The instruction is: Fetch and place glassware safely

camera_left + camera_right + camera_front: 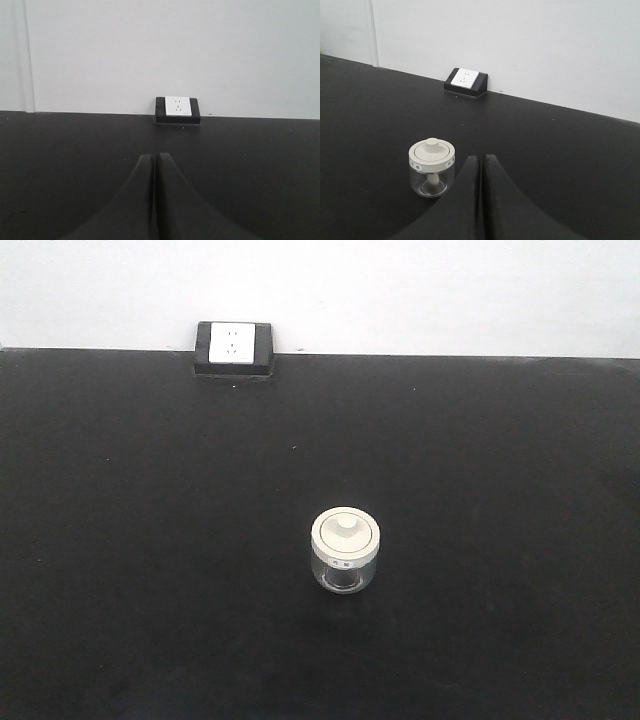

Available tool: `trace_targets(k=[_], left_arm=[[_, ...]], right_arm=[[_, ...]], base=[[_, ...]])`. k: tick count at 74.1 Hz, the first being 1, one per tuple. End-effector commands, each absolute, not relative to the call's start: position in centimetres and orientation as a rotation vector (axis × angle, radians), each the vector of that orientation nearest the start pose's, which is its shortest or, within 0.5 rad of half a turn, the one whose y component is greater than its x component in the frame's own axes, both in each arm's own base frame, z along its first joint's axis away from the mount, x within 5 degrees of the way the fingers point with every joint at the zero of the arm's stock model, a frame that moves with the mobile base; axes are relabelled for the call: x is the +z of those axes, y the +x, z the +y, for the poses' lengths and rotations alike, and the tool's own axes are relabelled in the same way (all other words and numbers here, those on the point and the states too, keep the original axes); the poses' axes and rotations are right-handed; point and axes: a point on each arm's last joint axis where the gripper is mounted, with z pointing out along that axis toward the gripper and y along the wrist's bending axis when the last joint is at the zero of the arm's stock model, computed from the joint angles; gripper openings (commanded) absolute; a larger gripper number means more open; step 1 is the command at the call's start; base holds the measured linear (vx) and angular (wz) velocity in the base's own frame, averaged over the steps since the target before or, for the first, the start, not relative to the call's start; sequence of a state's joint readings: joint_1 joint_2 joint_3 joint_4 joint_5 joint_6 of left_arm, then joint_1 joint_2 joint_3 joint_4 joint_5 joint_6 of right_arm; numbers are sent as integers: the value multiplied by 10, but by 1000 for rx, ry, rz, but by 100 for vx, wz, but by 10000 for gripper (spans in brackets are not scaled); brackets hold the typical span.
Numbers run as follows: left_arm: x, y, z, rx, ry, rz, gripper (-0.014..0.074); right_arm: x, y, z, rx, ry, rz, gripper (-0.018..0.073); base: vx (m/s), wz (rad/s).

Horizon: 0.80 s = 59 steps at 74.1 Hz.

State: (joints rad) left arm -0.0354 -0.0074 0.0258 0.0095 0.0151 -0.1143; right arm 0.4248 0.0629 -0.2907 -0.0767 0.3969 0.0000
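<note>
Glass jar [344,551], cream lid, rim label unreadable, black table [150,540]

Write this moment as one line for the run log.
jar: upright on black table, lid on, untouched | left gripper: shut, empty | right gripper: shut, empty, away from jar | socket box: at wall

left fingers [145,200]: matte black, tapered, curved | right fingers [467,205]: matte black; same shape
</note>
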Motion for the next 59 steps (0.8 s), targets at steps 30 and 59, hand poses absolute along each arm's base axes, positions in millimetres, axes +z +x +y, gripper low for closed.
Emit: trace_targets(k=[30, 59], left_arm=[[201, 56, -2, -131, -65, 1451, -7], [201, 56, -2, -131, -65, 1451, -7]], right_arm=[[285, 40, 14, 185, -416, 1513, -8], [277, 44, 13, 125, -372, 1530, -8]], base=[[0, 0], [0, 0]])
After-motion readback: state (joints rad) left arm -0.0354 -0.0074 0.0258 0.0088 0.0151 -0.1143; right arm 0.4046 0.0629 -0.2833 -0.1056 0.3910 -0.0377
